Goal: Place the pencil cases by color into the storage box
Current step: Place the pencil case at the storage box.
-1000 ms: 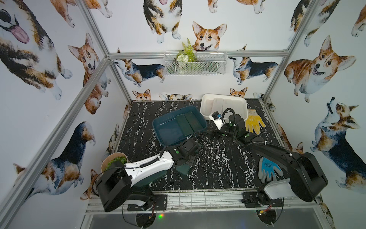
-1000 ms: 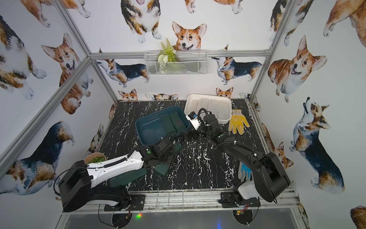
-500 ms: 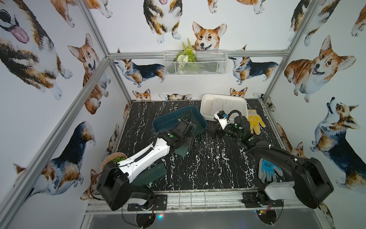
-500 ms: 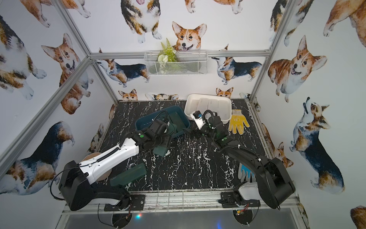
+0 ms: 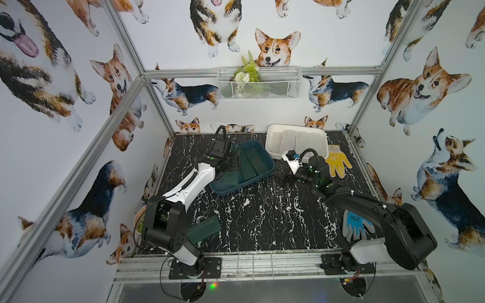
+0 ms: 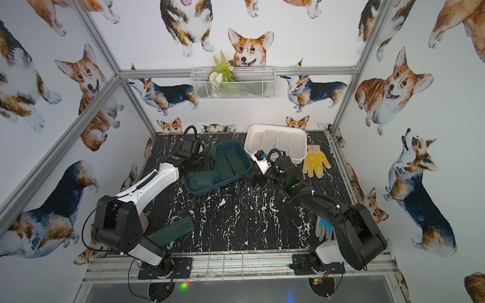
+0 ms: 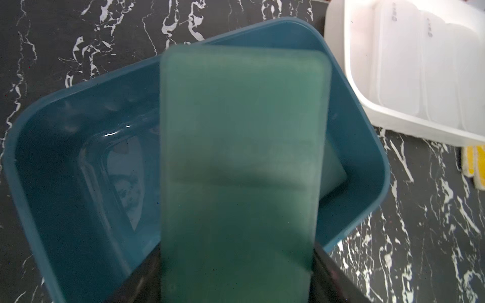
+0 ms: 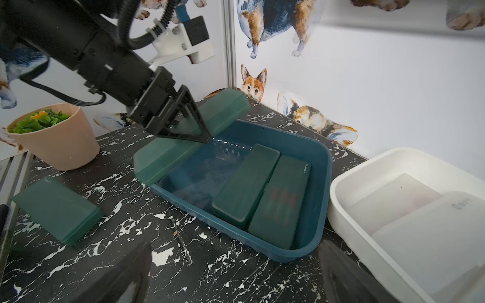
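My left gripper [image 8: 183, 123] is shut on a dark green pencil case [image 8: 183, 147], which hangs tilted over the left end of the teal storage box [image 8: 301, 251]. In the left wrist view that case [image 7: 241, 157] fills the middle and hides the fingertips. Two more green cases [image 8: 244, 183] [image 8: 280, 202] lie side by side in the teal box. Another green case [image 5: 204, 229] lies on the table at the front left. Frosted white cases [image 8: 393, 204] lie in the white storage box [image 5: 270, 147]. My right gripper [image 8: 233, 283] stands open and empty, low over the table in front of the two boxes.
A peach pot of green plants [image 8: 52, 139] stands at the table's left edge. A yellow glove [image 5: 337, 162] lies right of the white box, and a blue-grey glove [image 5: 355, 228] at the front right. A wire basket [image 5: 258, 84] hangs on the back wall.
My left gripper has risen from the middle of the table and swung back over the teal box with the green case in it. The right arm has barely shifted.
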{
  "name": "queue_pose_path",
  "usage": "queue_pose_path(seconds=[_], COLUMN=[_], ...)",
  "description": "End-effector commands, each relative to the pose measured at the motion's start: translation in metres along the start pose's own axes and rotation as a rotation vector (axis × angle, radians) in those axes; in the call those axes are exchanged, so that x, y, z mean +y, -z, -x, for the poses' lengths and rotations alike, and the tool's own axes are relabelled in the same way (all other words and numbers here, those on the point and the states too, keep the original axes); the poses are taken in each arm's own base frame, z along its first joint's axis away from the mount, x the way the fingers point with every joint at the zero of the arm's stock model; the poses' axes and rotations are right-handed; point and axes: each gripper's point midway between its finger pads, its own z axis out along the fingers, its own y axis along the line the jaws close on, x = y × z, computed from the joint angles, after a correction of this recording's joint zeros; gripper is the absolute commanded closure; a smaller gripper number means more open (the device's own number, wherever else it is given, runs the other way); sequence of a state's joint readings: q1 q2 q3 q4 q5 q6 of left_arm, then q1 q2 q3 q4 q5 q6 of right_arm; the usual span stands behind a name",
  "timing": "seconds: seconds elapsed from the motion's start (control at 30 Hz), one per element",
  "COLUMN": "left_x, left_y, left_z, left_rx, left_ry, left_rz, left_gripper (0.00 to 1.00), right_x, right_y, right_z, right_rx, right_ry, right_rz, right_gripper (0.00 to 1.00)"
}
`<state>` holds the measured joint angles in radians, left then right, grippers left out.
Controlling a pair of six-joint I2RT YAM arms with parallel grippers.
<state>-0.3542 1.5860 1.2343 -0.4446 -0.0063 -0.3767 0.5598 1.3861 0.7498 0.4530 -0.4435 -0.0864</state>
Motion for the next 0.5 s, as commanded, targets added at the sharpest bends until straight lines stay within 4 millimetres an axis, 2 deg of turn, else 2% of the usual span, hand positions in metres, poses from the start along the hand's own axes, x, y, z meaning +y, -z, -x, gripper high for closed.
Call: queue_pose_path(seconds=[0.0,0.07,0.1,0.23,0.47], left_x=[0.005,0.012,0.017,0.030,0.045], left_y=[-0.012,-0.019,-0.030,-0.051,-0.080], left_z=[0.018,0.019,0.014,0.009,0.006], left_rx=[-0.045,-0.041,-0.016,0.006,0.032], left_ry=[0.097,0.121,0.130,0.163,0.213], left_rz=[-0.010,0.008,0.025,0.075,0.154], left_gripper=[0.34,0.34,0.34,0.34,0.35], right_x=[0.018,0.022,0.024,0.027,0.023], right_y=[-0.004,-0.006,-0.007,-0.007,-0.007], right_z=[0.010,0.008,0.007,0.007,0.006], right_rx=[-0.055,-0.046,-0.041,-0.038,-0.034], right_ry=[0.091,0.109,0.117,0.126,0.140], right_rz=[0.076,0.083,0.085,0.091,0.063], right_gripper=[0.00,0.00,0.00,0.00,0.00])
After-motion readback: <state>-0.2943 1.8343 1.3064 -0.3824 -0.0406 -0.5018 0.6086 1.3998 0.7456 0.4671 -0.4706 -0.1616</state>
